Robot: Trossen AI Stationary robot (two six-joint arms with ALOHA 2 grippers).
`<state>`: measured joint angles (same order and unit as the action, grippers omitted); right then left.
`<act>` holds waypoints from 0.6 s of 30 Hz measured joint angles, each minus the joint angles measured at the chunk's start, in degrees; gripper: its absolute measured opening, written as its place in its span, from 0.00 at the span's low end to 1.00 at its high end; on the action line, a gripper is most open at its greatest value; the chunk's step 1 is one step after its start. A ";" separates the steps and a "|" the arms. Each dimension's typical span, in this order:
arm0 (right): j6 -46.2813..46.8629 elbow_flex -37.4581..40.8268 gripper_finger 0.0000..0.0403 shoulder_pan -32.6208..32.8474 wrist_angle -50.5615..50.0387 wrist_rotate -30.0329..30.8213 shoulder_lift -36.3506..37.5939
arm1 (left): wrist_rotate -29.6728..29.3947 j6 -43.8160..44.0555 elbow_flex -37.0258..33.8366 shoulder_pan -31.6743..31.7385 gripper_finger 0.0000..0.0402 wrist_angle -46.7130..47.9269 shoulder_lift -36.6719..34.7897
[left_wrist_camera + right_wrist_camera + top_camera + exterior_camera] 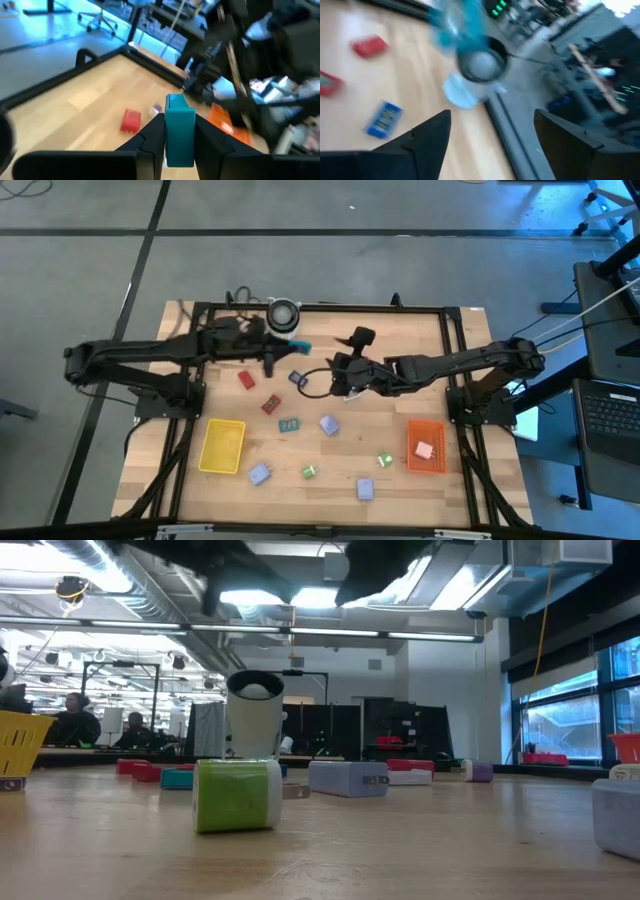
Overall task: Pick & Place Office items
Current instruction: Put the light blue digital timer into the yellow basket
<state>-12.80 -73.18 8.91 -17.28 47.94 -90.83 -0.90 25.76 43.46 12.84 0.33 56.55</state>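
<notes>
Green block (236, 796) sits close at table level, a lavender block (348, 778) behind it, red ones (140, 770) farther back by the grey cylinder (254, 720). Up top, the left gripper (283, 346) has its fingers clamped on a teal block (179, 131), lifted near the cylinder. Right gripper (342, 377) hangs mid-table, fingers (420, 137) spread wide and holding nothing, a blue packet (384, 119) beneath. One pink block (424, 450) lies in the red tray (412, 463).

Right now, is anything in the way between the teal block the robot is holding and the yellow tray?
Nothing visible blocks it. The left gripper holds the teal block up off the table. The red blocks lying toward the yellow tray sit low, so the block could pass above them.
</notes>
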 joint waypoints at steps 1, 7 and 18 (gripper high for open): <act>0.03 -1.26 0.70 0.10 -1.64 1.06 0.07 | 1.22 0.02 0.02 0.04 0.19 3.10 -2.55; 6.62 -8.35 0.68 0.87 -13.12 2.07 0.38 | 9.08 4.49 0.00 -3.27 0.19 28.49 -15.88; 29.33 -12.22 0.60 0.74 -22.65 -4.04 4.05 | -5.83 11.22 -0.07 -26.58 0.19 46.50 -24.69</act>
<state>16.53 -85.40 9.65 -39.93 43.90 -86.78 -6.73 36.98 43.40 -13.74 46.84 31.85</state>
